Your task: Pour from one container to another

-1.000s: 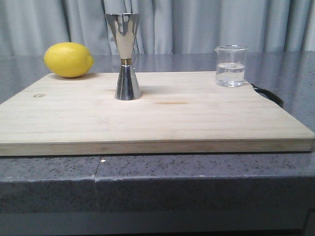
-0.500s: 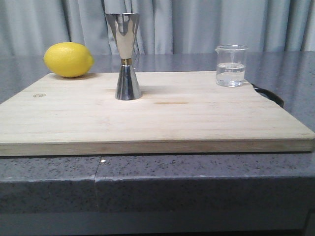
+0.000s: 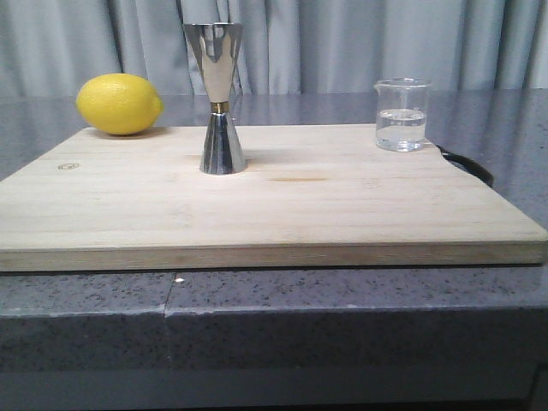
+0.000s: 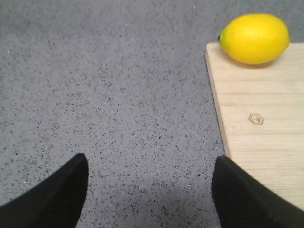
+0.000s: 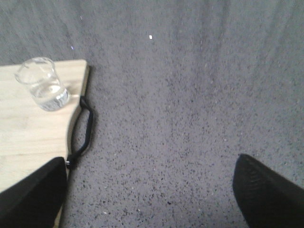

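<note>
A: Has anything changed over the last second?

B: Nothing that shows from the front. The beaker (image 3: 402,115), the jigger (image 3: 221,98) and the lemon (image 3: 119,104) sit exactly where they were on the cutting board (image 3: 257,214), and the water level in the beaker looks the same. No arm has entered that view.

A: So what does that mean for the pour?

B: My judgement is that it hasn't begun. The beaker is upright and untouched near the board's far right corner, about half full of clear liquid. The jigger stands upright towards the board's far edge, left of its middle and well apart from the beaker. The lemon rests at the board's far left corner.

A: And the grippers?

B: Only the wrist cameras show them. The left gripper (image 4: 149,190) has its fingers spread wide with nothing between them, over grey countertop (image 4: 104,85) just off the board's left edge. The right gripper (image 5: 149,190) is also spread and empty, over countertop just off the board's right edge, one finger overlapping the board's corner.

A: Anything else the wrist views add?

B: The right one shows the black loop handle (image 5: 81,130) on the board's right side running along the edge; the front view shows only a piece of it. The left one shows a small logo (image 4: 256,118) stamped on the board near the lemon. Neither wrist view takes in the jigger.
</note>
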